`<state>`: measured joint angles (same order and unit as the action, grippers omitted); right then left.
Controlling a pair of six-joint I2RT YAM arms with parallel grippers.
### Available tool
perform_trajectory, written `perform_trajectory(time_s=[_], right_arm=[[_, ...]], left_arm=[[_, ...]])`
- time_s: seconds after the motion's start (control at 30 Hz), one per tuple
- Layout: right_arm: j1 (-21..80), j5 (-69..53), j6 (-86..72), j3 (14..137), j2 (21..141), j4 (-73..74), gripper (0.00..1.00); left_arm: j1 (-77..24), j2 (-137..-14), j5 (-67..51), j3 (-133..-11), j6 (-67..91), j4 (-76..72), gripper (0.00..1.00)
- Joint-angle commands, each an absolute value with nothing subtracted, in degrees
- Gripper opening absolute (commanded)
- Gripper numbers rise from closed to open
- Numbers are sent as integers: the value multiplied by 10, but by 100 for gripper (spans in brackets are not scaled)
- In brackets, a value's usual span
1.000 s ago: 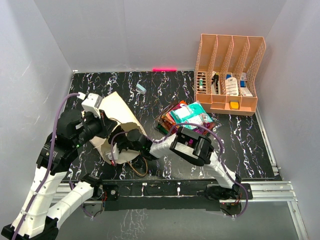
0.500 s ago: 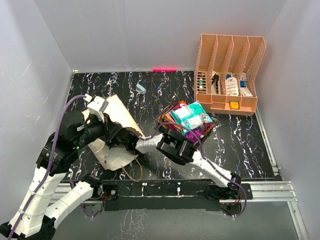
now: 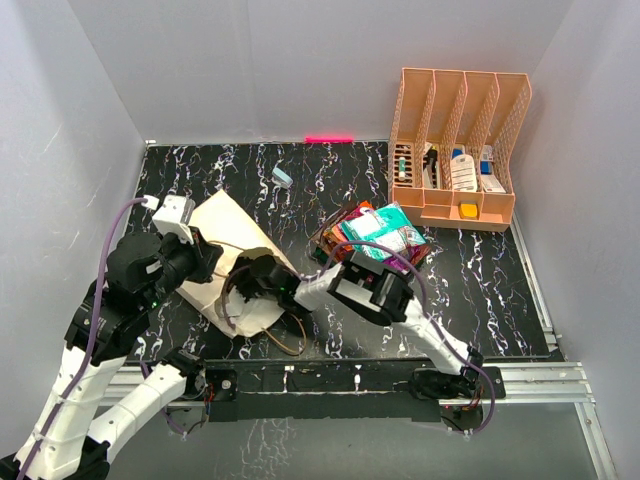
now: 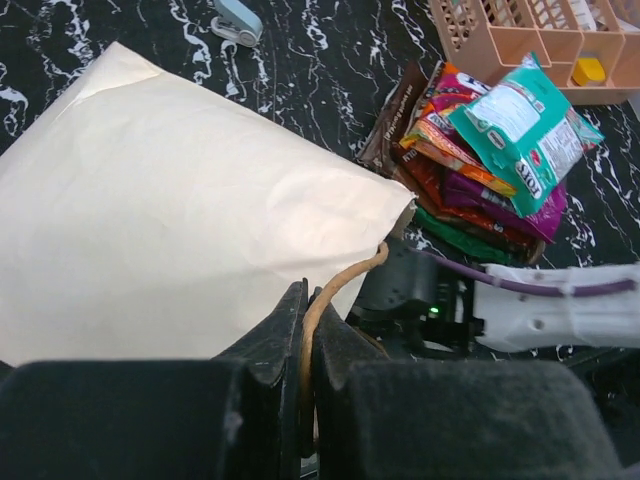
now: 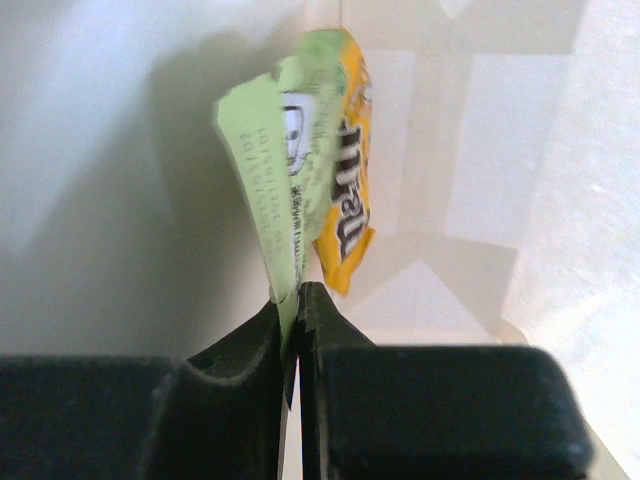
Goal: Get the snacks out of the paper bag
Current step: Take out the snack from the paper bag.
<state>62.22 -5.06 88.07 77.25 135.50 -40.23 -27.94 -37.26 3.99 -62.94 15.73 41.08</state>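
The tan paper bag [image 3: 228, 228] lies on its side at the left of the table, mouth toward the arms. My left gripper [image 4: 308, 300] is shut on its brown cord handle [image 4: 345, 283]; from above, the left gripper [image 3: 203, 260] sits over the bag's left side. My right gripper [image 3: 247, 283] reaches into the bag's mouth. Inside the bag [image 5: 480, 150] the right gripper [image 5: 297, 296] is shut on the lower edge of a light green packet [image 5: 278, 170], with a yellow packet [image 5: 350, 215] right behind it. A pile of snacks [image 3: 375, 235] lies on the table right of the bag.
An orange divided rack [image 3: 455, 205] with small bottles and boxes stands at the back right. A tiny light-blue block [image 3: 282, 177] lies behind the bag. The right arm's forearm [image 4: 545, 310] crosses just in front of the snack pile [image 4: 490, 160].
The right jaws have closed on the light green packet inside the bag. The right arm pushed left into the bag, then eased back. The left gripper kept hold of the cord and shifted slightly left.
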Motion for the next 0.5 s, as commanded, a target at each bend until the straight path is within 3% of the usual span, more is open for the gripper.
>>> perform_trajectory(time_s=[0.0,0.47], right_arm=[[623,-37,779,690,1239,-470,8],[643,-31,508,507,1047,-494,8]], left_arm=[[-282,-379,91,-631,185,409,0],[-282,-386,53,-626,195,391,0]])
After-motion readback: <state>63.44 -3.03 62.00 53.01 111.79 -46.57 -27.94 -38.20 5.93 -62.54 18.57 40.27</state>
